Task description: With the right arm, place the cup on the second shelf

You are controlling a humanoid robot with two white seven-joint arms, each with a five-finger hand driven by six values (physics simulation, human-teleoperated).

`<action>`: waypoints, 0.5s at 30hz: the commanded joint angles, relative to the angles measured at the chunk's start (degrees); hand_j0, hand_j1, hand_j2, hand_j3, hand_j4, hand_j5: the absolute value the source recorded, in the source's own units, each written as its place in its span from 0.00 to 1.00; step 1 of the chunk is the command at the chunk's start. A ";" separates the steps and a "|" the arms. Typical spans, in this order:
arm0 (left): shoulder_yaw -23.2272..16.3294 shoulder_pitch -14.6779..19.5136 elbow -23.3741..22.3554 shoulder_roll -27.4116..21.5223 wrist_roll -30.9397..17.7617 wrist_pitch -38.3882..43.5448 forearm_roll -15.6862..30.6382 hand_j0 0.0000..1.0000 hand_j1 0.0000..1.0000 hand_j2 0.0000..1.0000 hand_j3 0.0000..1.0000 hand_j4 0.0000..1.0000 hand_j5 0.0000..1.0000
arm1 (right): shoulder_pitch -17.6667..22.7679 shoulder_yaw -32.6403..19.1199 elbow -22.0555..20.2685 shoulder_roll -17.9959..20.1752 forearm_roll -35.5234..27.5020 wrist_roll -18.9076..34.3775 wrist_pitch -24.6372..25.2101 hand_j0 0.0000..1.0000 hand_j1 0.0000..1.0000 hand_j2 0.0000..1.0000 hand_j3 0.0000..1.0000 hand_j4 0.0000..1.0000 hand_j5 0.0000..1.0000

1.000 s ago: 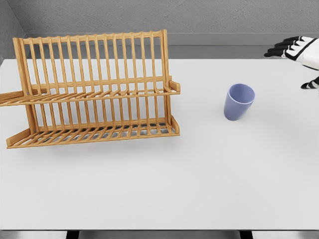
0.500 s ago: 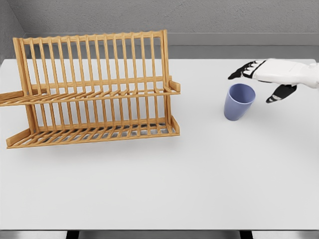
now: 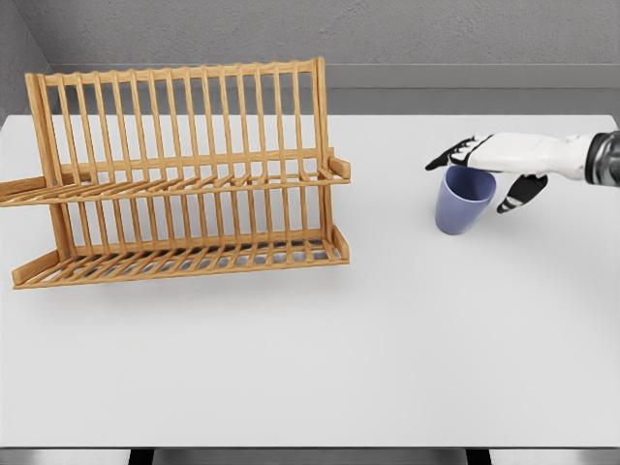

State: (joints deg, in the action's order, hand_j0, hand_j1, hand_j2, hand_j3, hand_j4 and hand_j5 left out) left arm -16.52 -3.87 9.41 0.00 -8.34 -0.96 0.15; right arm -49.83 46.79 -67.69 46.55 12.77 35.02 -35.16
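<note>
White table point(image 3: 387, 339) bears a wooden rack point(image 3: 184, 174) at left, both shelves bare. Well right of it stands the blue cup point(image 3: 463, 200), nothing visible inside. Right hand point(image 3: 494, 160) hovers over its rim, fingers spread, holding nothing.

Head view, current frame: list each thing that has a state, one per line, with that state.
cup: upright on the table, mouth open upward, not gripped.
right hand: open, fingers spread over the cup's rim, thumb down its right side.
dish rack: standing on the table, both shelves bare.
table: bears the rack and cup.
left arm: out of view.
</note>
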 commanded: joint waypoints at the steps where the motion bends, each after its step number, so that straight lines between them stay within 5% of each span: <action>1: -0.01 0.00 0.00 0.00 -0.01 0.00 0.02 1.00 1.00 1.00 1.00 1.00 1.00 | 0.00 0.67 0.63 -0.23 -0.38 -0.02 0.16 1.00 1.00 1.00 1.00 1.00 1.00; 9: -0.01 0.00 0.00 0.00 -0.01 0.00 0.02 1.00 1.00 1.00 1.00 1.00 1.00 | 0.00 1.11 0.63 -0.75 -0.38 -0.02 0.16 1.00 1.00 1.00 1.00 1.00 1.00; 15: -0.01 0.00 0.00 0.00 -0.01 0.00 0.02 1.00 1.00 1.00 1.00 1.00 1.00 | 0.00 1.11 0.54 -1.02 -0.38 -0.02 0.16 0.64 0.64 0.64 0.64 0.64 0.64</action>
State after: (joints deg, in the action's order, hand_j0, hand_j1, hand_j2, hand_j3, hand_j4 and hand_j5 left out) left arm -16.51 -3.87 9.41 0.00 -8.34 -0.96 0.15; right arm -49.83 47.87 -67.11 45.56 12.63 35.00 -35.09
